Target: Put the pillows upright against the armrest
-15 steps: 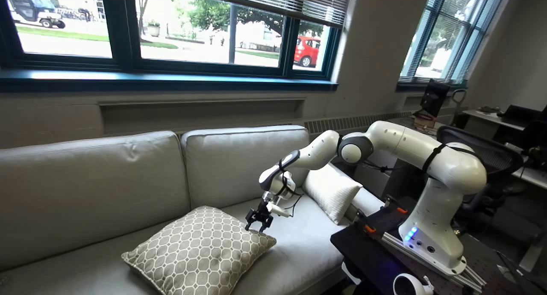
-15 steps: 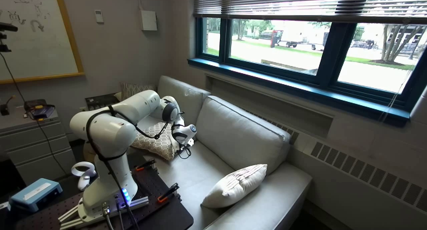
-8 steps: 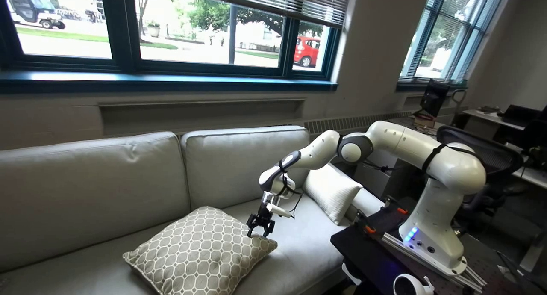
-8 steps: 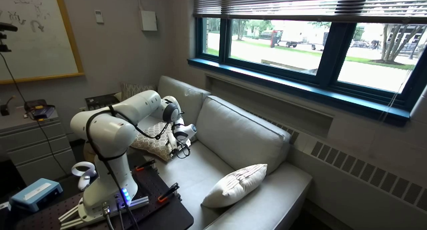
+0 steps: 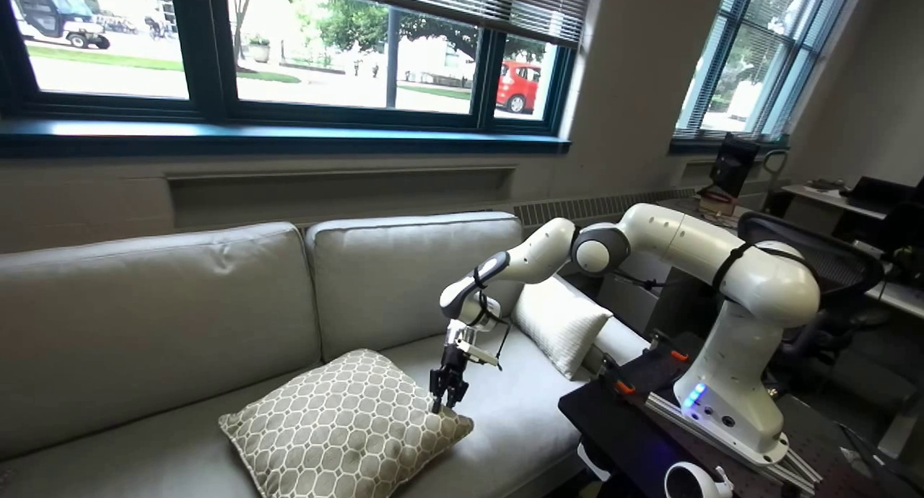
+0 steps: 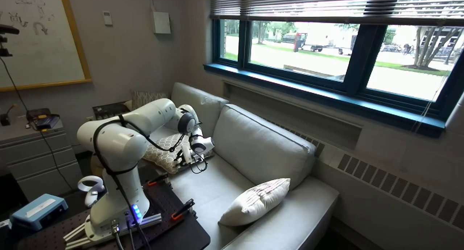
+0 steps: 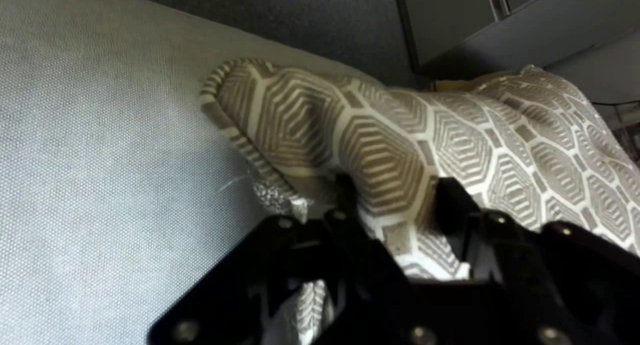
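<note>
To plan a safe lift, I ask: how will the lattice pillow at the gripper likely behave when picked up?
The lattice pillow will probably flex, since its fabric bulges between the fingers. It may droop or swing, as the gripper is near one corner. Its plump shape suggests light filling, though weight cannot be seen.

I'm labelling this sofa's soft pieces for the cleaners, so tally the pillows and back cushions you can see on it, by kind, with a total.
Lattice-patterned pillow: 1
White pillow: 1
Light grey back cushions: 2
Total: 4, leaving out a patterned thing in the background, partly hidden: perhaps another pillow, but I cannot tell where it rests.
</note>
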{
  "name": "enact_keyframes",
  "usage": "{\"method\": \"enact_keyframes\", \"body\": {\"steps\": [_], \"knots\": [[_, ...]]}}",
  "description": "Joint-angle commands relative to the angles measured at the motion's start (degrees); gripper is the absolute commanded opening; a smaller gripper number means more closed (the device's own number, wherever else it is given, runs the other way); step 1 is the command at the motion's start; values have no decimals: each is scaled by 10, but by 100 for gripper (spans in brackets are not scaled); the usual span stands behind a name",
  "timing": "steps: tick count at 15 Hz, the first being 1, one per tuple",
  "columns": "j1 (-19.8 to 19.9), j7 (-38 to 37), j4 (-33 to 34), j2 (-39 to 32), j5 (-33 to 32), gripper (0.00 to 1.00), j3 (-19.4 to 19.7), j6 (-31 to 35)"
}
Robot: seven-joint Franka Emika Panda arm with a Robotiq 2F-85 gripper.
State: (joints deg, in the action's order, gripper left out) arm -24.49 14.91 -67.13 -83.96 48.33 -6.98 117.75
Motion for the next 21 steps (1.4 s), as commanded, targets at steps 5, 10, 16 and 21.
{"method": "enact_keyframes", "body": {"steps": [5,10,16,21], "knots": [[-6,17,7,0,30,0,6,-56],[18,-18,20,-1,-19,4,-40,-13],[-17,-33,-58,75,-20,3,-20,124],[-44,-17,-230,187,47,4,-28,309]]}}
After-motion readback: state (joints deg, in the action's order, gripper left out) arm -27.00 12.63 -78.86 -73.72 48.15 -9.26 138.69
